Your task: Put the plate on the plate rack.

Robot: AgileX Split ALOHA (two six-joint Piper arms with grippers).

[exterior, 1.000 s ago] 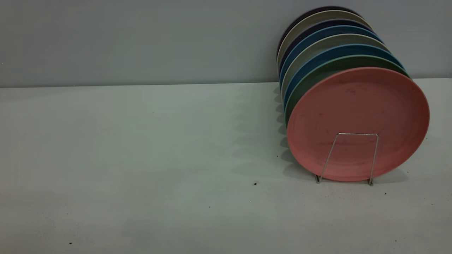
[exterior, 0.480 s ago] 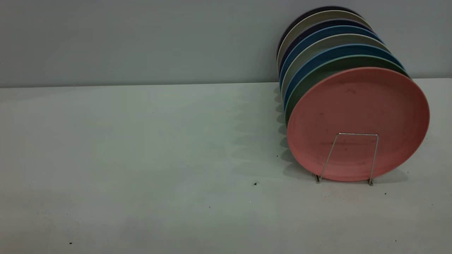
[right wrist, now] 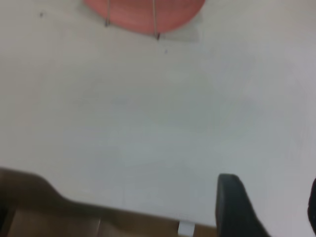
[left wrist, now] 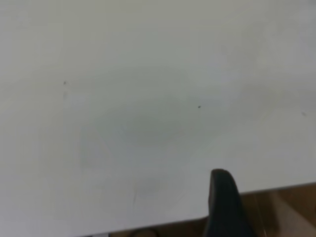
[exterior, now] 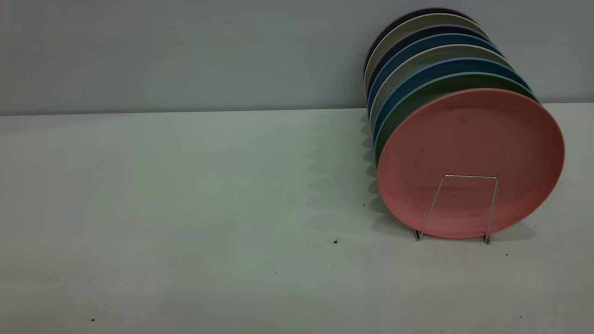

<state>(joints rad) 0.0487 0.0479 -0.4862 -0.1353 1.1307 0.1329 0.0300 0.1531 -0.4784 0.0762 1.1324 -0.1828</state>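
Observation:
The salmon-pink plate (exterior: 468, 139) stands upright at the front of a row of plates, behind the front wire loop of the plate rack (exterior: 471, 176), at the table's right rear. Its lower edge (right wrist: 143, 15) and the plate rack's wires (right wrist: 156, 24) also show in the right wrist view. My right gripper (right wrist: 270, 183) hangs open and empty over the near table edge, well away from the plate. Only a dark part of my left gripper (left wrist: 222, 197) shows, over bare table near the edge. Neither arm appears in the exterior view.
Behind the pink plate stand a green plate (exterior: 415, 99), blue plates (exterior: 399, 88) and grey and dark ones, all in the same rack against the grey wall. The white table (exterior: 185, 208) stretches to the left. Brown floor (left wrist: 286, 207) lies past the table edge.

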